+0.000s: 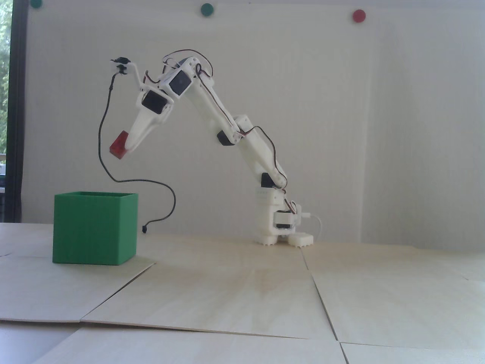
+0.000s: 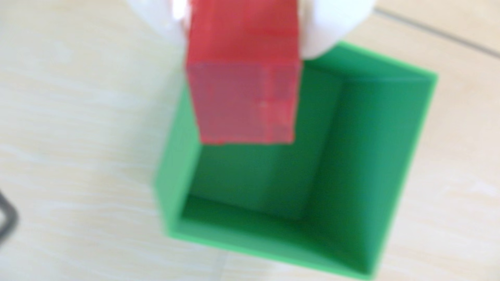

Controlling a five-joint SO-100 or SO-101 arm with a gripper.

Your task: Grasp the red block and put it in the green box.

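A pale wall (image 1: pixel 341 132) closes the back of the fixed view, with a dark window frame (image 1: pixel 17 113) down the far left edge, and light wooden boards (image 1: pixel 235 288) cover the table across the lower half.

At the upper left and upper centre of the wall sit two small green dots (image 1: pixel 207 9), with a red dot (image 1: pixel 358 15) further right.

In the left of the frame, resting on the boards, stands the green box (image 1: pixel 94 229), a matte cube with thin walls and an open top. A thin black cable (image 1: pixel 104 125) loops down behind it from the wrist.

Above the box's right side, well clear of the rim, hangs the red block (image 1: pixel 118 145), pinched in the gripper (image 1: pixel 127 146), whose fingers are closed on it. The block is tilted, one corner lowest, and looks small against the box: dark red, matte, with softened edges.

The white arm (image 1: pixel 227 129) rises from its base at centre right and bends over to the left, probably to bring the block over the opening.

In the wrist view the block (image 2: pixel 243 81) fills the upper centre, its end face duller than its side, with a white finger (image 2: pixel 338 24) blurred at the upper right. Below it lies the box (image 2: pixel 378 162), its inside empty, so the block appears to sit over the opening's upper left part. Release from here would likely land it inside, though near one wall.
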